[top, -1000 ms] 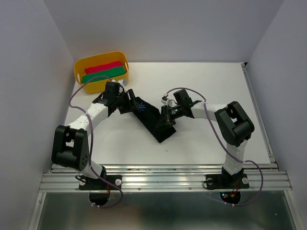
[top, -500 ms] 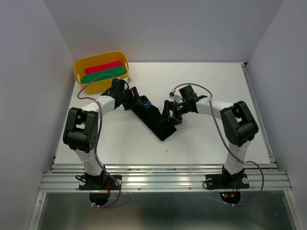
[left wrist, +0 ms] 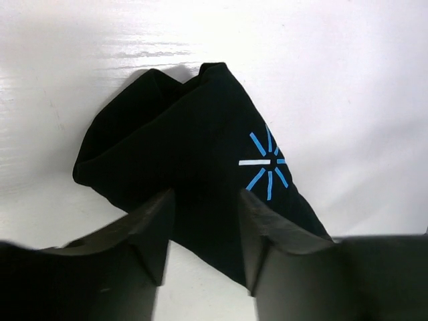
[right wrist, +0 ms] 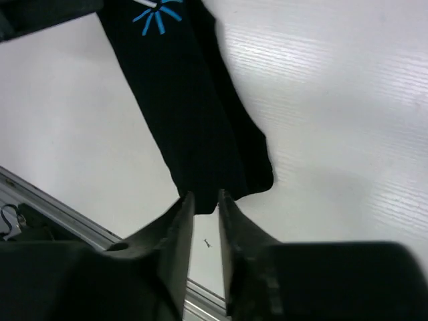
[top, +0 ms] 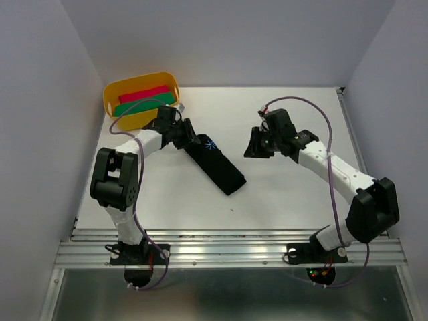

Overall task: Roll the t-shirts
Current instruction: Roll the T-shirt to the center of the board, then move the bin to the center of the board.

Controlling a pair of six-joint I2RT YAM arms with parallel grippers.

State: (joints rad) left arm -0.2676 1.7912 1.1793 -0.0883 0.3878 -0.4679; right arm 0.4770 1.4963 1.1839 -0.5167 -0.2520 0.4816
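The left gripper (left wrist: 204, 231) is sitting low over the far end of the black t-shirt (top: 217, 167), its two fingers (left wrist: 150, 227) standing apart with dark fabric showing in the gap between them. Whether they are pressing on the cloth, I cannot tell. Just beyond the fingers a small blue starburst print (left wrist: 267, 162) is facing up on the shirt.

The right gripper (right wrist: 206, 221) is hanging clear of the shirt, off to its right, the fingers drawn nearly together with only a thin slit between them and nothing in it.

The shirt is lying folded into a long narrow band, running diagonally across the white table (top: 301, 194), its near end pointing toward the arms' bases. Behind the left arm a yellow tub (top: 110, 100) is standing at the table's far left corner, holding a red piece (top: 144, 93) and a green piece (top: 144, 104).
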